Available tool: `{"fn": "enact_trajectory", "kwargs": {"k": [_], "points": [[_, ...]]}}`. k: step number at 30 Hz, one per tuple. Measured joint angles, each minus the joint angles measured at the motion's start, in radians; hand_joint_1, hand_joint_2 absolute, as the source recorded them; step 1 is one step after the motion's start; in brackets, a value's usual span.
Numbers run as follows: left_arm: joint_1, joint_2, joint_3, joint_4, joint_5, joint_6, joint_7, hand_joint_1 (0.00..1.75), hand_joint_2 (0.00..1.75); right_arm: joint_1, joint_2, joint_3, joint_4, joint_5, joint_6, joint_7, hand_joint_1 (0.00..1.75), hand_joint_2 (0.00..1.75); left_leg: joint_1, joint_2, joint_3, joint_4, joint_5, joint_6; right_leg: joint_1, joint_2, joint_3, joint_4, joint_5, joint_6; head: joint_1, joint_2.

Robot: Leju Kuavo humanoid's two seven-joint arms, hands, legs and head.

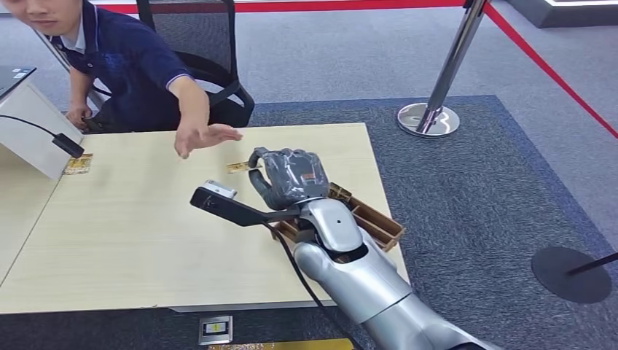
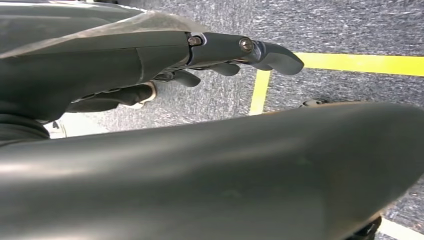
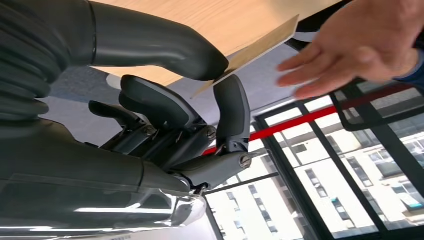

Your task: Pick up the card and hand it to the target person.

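Right hand: grey, ribbed cover; thumb and one dark finger pinch the card.
Card: thin, flat, tan, rectangular; raised above the pale wood-grain tabletop, just beside the person's hand.
Person's hand: flat, fingers extended.
Left hand: fingers loosely extended, holding nothing, above grey carpet.

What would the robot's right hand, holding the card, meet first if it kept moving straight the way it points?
Probably the person's open hand: the right hand aims its card toward it.
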Motion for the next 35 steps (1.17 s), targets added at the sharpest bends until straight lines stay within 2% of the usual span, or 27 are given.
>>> {"fn": "enact_trajectory", "kwargs": {"k": [5,11,19,25,26,29,30,35], "points": [[-0.001,-0.001,-0.001,0.000,-0.005,-0.003,0.009,0.00,0.00,-0.128,0.017,0.043,0.131,-0.114,0.000,0.044,1.75,1.75,0.000,0.000,0.000,0.000,0.002,0.000,0.000,0.000,0.000,0.000,0.001,0.000,0.000,0.000],[-0.002,-0.006,-0.001,0.002,-0.006,-0.002,0.014,0.00,0.00,-0.247,0.017,0.212,0.246,-0.319,0.010,0.111,1.75,1.75,0.000,0.000,-0.001,0.000,0.002,0.000,0.000,0.000,0.000,0.000,0.002,0.000,0.000,0.000],[-0.002,-0.011,-0.001,0.003,-0.005,-0.002,0.015,0.00,0.00,-0.297,0.017,0.411,0.287,-0.470,0.009,0.136,1.75,1.75,0.000,0.000,-0.001,0.000,0.002,0.000,0.000,0.000,0.000,0.000,0.002,0.000,0.000,0.000],[-0.002,-0.013,0.000,0.004,-0.003,-0.004,0.012,0.00,0.00,-0.313,0.017,0.502,0.301,-0.522,0.002,0.141,1.75,1.75,0.000,0.000,-0.001,0.000,0.002,0.000,0.000,0.000,0.000,0.000,0.002,0.000,0.000,0.000],[-0.002,-0.013,0.000,0.004,-0.003,-0.004,0.012,0.00,0.00,-0.316,0.017,0.513,0.304,-0.530,-0.002,0.141,1.60,1.75,0.000,0.000,-0.001,0.000,0.002,0.000,0.000,0.000,0.000,0.000,0.002,0.000,0.000,0.000],[-0.002,-0.013,0.000,0.004,-0.002,-0.004,0.012,0.00,0.00,-0.324,0.017,0.538,0.311,-0.557,-0.017,0.138,0.29,1.75,0.000,0.000,0.000,0.000,0.002,0.000,0.000,0.000,0.000,0.000,0.002,0.001,0.000,0.000],[-0.002,-0.013,0.000,0.004,-0.002,-0.004,0.012,0.00,0.00,-0.327,0.017,0.544,0.312,-0.567,-0.024,0.136,0.00,1.75,0.000,0.000,0.000,0.000,0.002,0.000,0.000,0.000,0.000,0.000,0.002,0.001,0.000,0.000],[-0.001,-0.013,0.001,0.004,0.003,0.000,0.009,0.00,0.00,-0.336,0.017,0.555,0.313,-0.623,-0.066,0.102,0.00,1.75,0.000,0.000,0.000,0.000,0.002,0.000,0.000,0.000,0.000,0.000,0.002,0.001,0.000,0.000]]}}
